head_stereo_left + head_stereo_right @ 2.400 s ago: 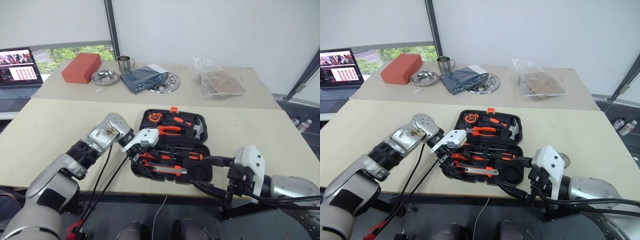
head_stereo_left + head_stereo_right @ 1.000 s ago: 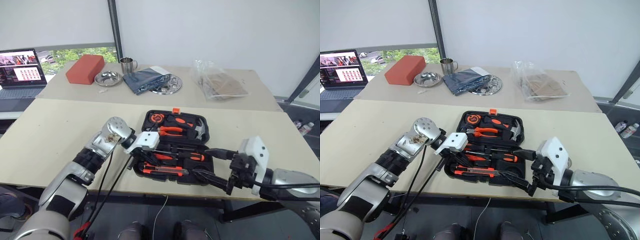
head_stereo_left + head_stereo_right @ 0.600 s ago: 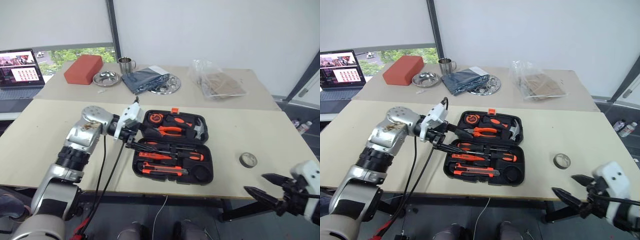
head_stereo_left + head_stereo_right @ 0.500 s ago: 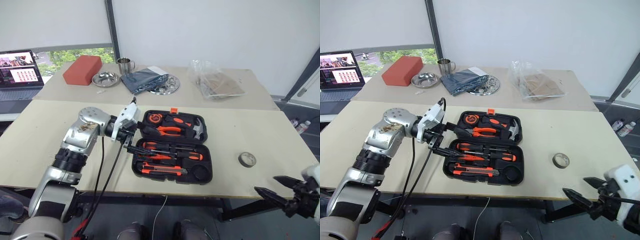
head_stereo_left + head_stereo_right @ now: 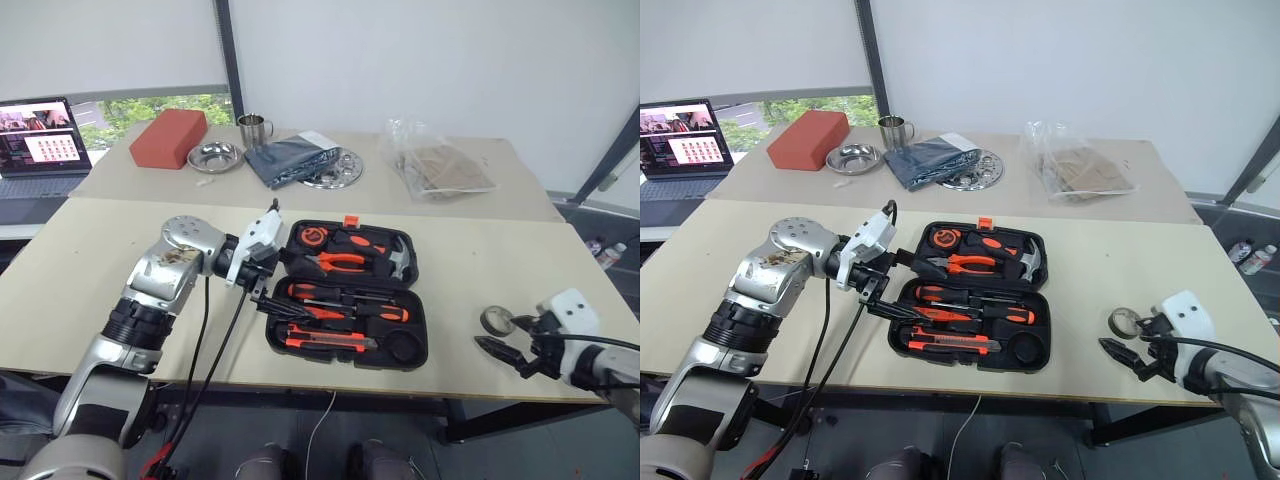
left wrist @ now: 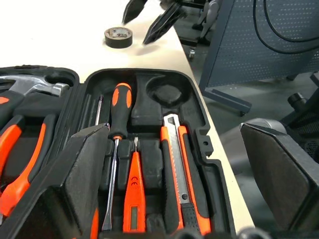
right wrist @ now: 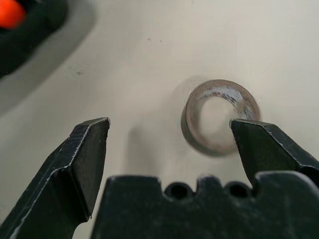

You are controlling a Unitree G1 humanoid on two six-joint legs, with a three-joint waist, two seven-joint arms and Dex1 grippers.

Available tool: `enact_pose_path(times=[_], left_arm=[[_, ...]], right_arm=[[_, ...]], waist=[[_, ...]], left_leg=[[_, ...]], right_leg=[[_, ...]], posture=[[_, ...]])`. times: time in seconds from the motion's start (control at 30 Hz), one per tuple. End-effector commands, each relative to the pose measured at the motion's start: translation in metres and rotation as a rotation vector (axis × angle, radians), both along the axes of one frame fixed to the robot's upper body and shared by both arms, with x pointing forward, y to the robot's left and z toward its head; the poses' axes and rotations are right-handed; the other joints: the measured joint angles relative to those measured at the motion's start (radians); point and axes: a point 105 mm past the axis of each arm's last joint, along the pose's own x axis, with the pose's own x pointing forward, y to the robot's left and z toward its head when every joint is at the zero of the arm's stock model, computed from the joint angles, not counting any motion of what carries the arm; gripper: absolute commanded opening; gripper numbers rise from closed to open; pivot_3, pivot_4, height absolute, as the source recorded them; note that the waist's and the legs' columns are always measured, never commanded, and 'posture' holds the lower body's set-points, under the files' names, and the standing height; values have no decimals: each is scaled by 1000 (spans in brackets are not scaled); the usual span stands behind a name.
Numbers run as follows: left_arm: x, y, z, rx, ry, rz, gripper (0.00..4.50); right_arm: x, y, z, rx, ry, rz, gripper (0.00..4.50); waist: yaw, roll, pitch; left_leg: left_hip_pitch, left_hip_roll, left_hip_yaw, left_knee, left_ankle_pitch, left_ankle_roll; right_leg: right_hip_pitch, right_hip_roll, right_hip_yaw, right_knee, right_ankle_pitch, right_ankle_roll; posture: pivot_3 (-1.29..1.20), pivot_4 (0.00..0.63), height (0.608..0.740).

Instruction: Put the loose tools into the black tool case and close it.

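Black tool case (image 5: 345, 296) lies open on the worktop (image 5: 90, 260), screwdrivers and utility knife (image 5: 322, 342) seated. Remaining: grey tape roll (image 5: 1124, 321), loose beside the spread, empty right end effector (image 5: 1127, 350); left end effector (image 5: 890, 288) spread over the case. Lid not yet closed.

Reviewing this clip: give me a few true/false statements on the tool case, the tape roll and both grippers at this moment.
1. The black tool case lies open on the table. True.
2. The small grey tape roll sits in the case's round recess. False: it lies on the table, to the right of the case.
3. The right gripper is shut on the tape roll. False: it is open, the roll ahead of it.
4. The left gripper is open above the case. True.
5. The utility knife lies in the case. True.
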Motion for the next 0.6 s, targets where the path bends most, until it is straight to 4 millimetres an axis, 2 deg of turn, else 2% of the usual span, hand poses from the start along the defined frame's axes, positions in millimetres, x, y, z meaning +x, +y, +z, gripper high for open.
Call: enact_pose_path(times=[0.03,0.27,0.33,0.4,0.47,0.5,0.57,0.6], left_arm=[[-2,-1,7,-5,-40,-6,4500],[-2,0,1,10,-60,0,4500],[-3,1,0,13,-59,-1,4500],[-4,2,-1,17,-59,-2,4500],[-4,3,-2,19,-60,-4,4500],[-5,3,-2,21,-60,-7,4500],[-6,3,-3,23,-58,-12,4500],[-7,3,-4,24,-58,-14,4500]], right_arm=[[9,-1,-3,-18,-16,3,3766],[20,-5,-4,-19,-57,-5,1395],[18,7,16,28,-107,70,755],[8,32,37,89,-135,208,77],[-2,52,48,137,-136,313,77],[-12,70,52,158,-115,405,77],[-32,101,50,111,-67,590,77],[-34,109,48,94,-60,627,77]], waist=[[0,0,0],[-3,0,0],[-4,0,0],[-3,1,0],[-3,1,0],[-4,1,0],[-3,1,0],[-3,1,0]], left_leg=[[0,0,0,0,0,0],[1,0,1,0,0,0],[1,0,1,0,0,0],[1,0,1,0,0,0],[0,0,1,0,0,0],[1,0,1,0,0,0],[1,0,1,0,0,0],[1,0,1,0,0,0]], right_leg=[[0,0,0,0,0,0],[0,0,0,1,-1,2],[0,0,0,1,-1,2],[0,0,0,1,-1,2],[-1,0,0,1,-1,2],[0,0,0,1,-1,1],[0,0,1,1,0,1],[0,0,1,1,0,1]], posture=[[0,150,736],[0,150,736],[0,150,736],[0,150,736],[0,150,736],[0,150,736],[0,150,736],[0,150,736]])
